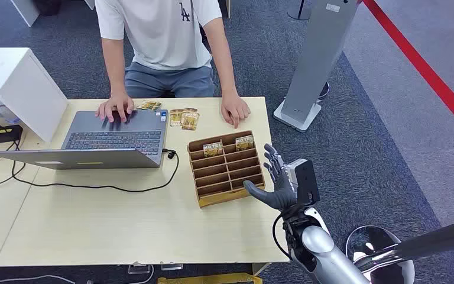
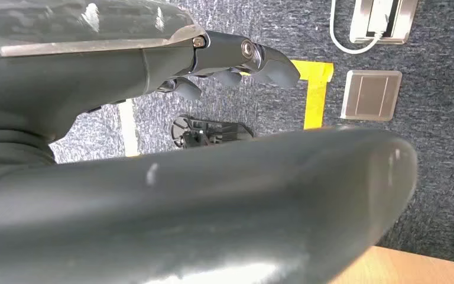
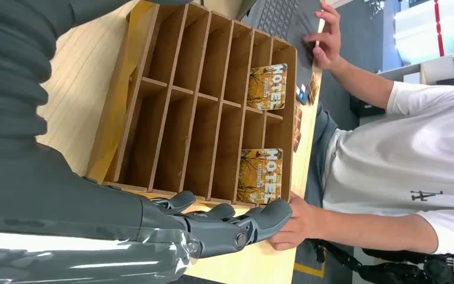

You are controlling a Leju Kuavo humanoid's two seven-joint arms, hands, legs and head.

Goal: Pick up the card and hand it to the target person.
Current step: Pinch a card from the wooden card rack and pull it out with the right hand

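I've got the right robot hand (image 1: 276,177) hovering just beside the right edge of the brown wooden slotted card organiser (image 1: 227,167) on the pale wood bench (image 1: 124,225) — fingers spread apart, thumb out toward the organiser's near corner, nothing held. In the right wrist view the same robot hand (image 3: 213,228) shows its fingers loosely extended along the organiser's side wall, not touching any card.

Two orange-and-yellow "HOTEL" cards stand upright in the organiser's second row from the far end: one card (image 1: 213,148) in the left slot, the other card (image 1: 245,142) in the right slot. A few more loose cards (image 1: 184,118) lie flat on the bench beyond the organiser, toward the person.

The person in a white T-shirt (image 1: 159,29) sits on the far side of the organiser; one hand (image 1: 234,110) rests on the bench just beyond it, the other hand (image 1: 115,108) is on the grey laptop (image 1: 112,139) to the organiser's left.

Left robot hand (image 2: 224,65) — seen in the left wrist view over carpet, fingers extended, nothing in them as far as I can see.
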